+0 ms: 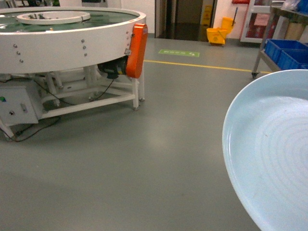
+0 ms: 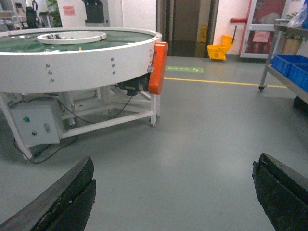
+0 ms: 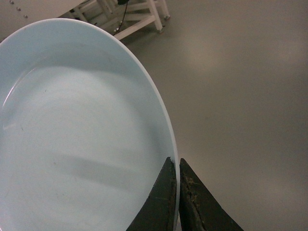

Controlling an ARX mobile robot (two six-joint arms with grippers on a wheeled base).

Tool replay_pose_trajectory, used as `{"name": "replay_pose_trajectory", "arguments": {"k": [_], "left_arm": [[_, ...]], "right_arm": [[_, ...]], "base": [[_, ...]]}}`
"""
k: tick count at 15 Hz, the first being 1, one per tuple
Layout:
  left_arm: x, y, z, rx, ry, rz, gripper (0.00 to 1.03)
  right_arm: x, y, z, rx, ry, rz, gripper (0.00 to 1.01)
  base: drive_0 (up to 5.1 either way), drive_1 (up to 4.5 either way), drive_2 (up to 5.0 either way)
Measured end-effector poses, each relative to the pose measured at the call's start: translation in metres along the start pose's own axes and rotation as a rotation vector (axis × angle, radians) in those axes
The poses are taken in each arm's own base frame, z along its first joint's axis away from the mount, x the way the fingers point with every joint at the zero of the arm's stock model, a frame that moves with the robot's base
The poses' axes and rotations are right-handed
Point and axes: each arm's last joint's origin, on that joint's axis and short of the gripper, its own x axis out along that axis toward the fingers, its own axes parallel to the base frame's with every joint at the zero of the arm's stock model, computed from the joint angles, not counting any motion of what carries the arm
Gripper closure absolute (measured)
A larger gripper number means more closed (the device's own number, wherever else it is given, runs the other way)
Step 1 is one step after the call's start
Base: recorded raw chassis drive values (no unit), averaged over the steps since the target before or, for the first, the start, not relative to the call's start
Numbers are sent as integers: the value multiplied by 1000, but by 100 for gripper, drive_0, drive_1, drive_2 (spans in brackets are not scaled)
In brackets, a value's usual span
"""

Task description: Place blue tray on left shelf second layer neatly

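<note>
The blue tray is a large round pale-blue dish with faint rings, held tilted above the grey floor at the right of the head view. In the right wrist view my right gripper is shut on the rim of the blue tray, one finger inside and one outside. My left gripper is open, its dark fingers wide apart with only floor between them. A steel rack with dark-blue crates stands far right; I cannot tell whether it is the left shelf.
A big round white turntable machine on a white frame fills the left, with an orange cover, a control box and loose cables on the floor. A yellow floor line and a yellow mop bucket lie beyond.
</note>
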Motion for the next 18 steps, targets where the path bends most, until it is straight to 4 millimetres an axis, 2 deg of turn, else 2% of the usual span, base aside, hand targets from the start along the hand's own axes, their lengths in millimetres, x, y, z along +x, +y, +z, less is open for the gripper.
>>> {"name": "replay_pose_trajectory", "arguments": {"k": [18], "left_arm": [[0,0,0,0,3,0,5]], "right_arm": [[0,0,1,-3,-7,3,99]], "base": [[-163,270,-597]]}}
